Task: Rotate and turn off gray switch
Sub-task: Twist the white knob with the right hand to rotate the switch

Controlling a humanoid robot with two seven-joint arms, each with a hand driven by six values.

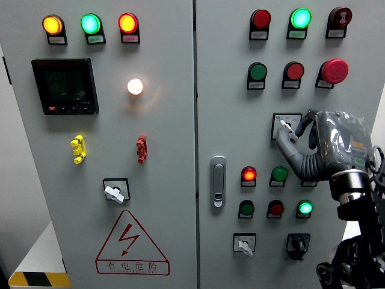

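The right hand [328,141] comes in from the lower right of the frame and reaches up to the gray switch [285,127], which sits on the right door of the panel [180,241], right of centre and just below the row of three round buttons. The thumb and a finger [287,141] are closed on the switch's small knob, pinching it from the right and below; the other fingers curl behind, covering the switch plate's right edge. The knob's pointer leans toward the upper left. Above it are a green button [257,72], a red button [294,71] and a red mushroom stop [334,71]; higher still, a red lamp [260,19], a lit green lamp [300,18] and a dark red buzzer [340,17]. Below the hand a red light [248,174] glows, and a green light [305,208] glows lower right. Two more switches sit at the bottom right of the frame, one white [244,244], one black [298,244]. A door handle [218,181] stands at centre. On the left door are three lit lamps at upper left, a dark meter [65,86], a bright white lamp [135,87], a white switch [115,191] and a red warning triangle [130,244].
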